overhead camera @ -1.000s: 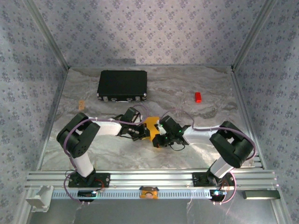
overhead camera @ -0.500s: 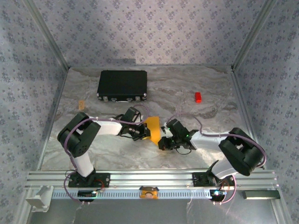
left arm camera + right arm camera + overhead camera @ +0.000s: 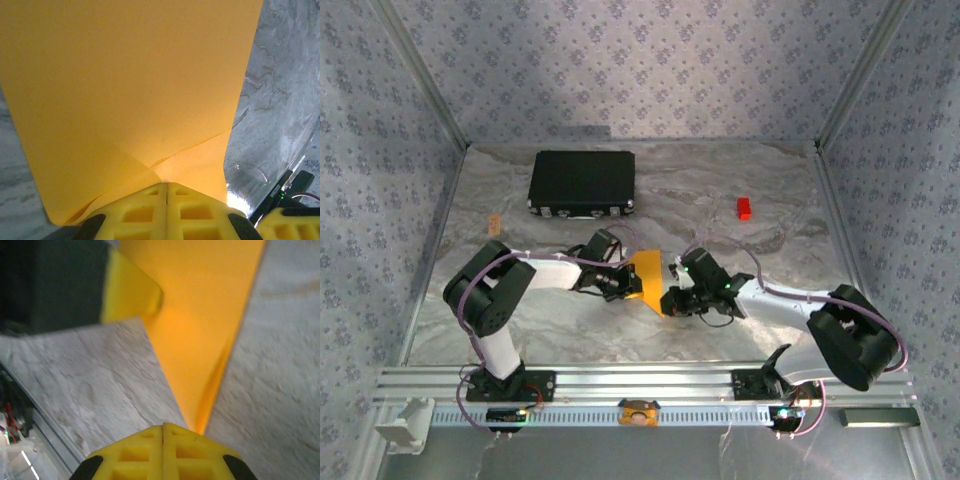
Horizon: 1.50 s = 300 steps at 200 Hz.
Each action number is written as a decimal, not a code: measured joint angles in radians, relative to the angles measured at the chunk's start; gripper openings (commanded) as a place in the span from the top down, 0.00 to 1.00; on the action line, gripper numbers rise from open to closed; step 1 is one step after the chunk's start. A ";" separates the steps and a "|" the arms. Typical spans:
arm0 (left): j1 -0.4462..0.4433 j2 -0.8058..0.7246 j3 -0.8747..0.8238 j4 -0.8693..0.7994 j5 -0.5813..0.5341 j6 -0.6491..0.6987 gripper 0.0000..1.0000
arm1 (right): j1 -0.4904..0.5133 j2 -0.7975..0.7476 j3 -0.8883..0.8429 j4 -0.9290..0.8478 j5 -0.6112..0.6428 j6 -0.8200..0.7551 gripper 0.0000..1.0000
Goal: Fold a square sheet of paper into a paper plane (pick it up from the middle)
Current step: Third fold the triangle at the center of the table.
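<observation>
Orange paper (image 3: 646, 272): it is found between the two grippers, with only the left one on it.
Left gripper (image 3: 166, 192): the pads are pressed together on one edge of the paper. A slanted fold line is seen just in front of the pads.
Right gripper (image 3: 163, 432): the pads are pressed together just above the thin pointed corner of the paper. One yellow pad of the left gripper can be seen ahead of it and to its left, touching the paper.
Why one hold: the paper is thin and floppy, so it is likely held by the left gripper to be kept still. That way a fold can be made straight.
Fold so far: one layer is seen lying over another and one end is pointed. The job is judged to be partly done, and no plane shape is made yet.
Care needed: if the paper is pulled too hard, it could be torn or slip out of a pinch.
Surface (image 3: 570, 335): the paper is kept low over it, likely so folds can be pressed down on it.
Black case (image 3: 582, 183) and red block (image 3: 744, 208): both are found far beyond the grippers, well apart from the paper. They are not needed for the fold.
</observation>
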 measured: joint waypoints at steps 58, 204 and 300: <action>0.000 0.001 0.003 -0.005 0.001 0.006 1.00 | -0.004 0.161 0.090 0.026 -0.016 -0.004 0.96; -0.027 -0.137 0.049 -0.079 -0.077 0.009 0.97 | -0.010 0.181 0.002 0.140 -0.014 0.116 1.00; -0.056 -0.032 0.010 0.028 -0.015 -0.048 0.95 | -0.012 0.179 -0.013 0.172 -0.016 0.147 1.00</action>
